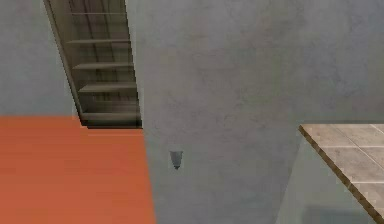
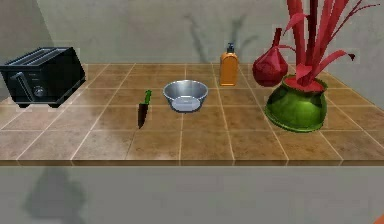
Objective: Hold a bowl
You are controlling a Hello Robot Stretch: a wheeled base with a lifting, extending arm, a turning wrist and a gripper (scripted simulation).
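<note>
The round, shallow, grey metal bowl stands upright on the brown tiled desk, about midway across it and toward the grey back wall. Nearest it, just to the arm side view's left, lies a small knife with a green handle and dark blade, apart from the bowl's rim. Behind and to the right stands an orange bottle with a dark top, also clear of the bowl. Farther right sit a dark red rounded vase and a green glazed pot holding a red spiky plant. A black two-slot toaster stands well apart at the left end.

The likely trouble is the bowl itself: thin, smooth metal with a low sloping wall may slide across the tiles or tip if it is pressed from one side rather than taken by the rim. A reach that drifts left could knock the knife, and one that overshoots could topple the bottle, which is tall and narrow.

The state of the end effector cannot be told here, nor how the bowl lies relative to it. My judgement is that lining up with the bowl comes first, with the lift to follow.
</note>
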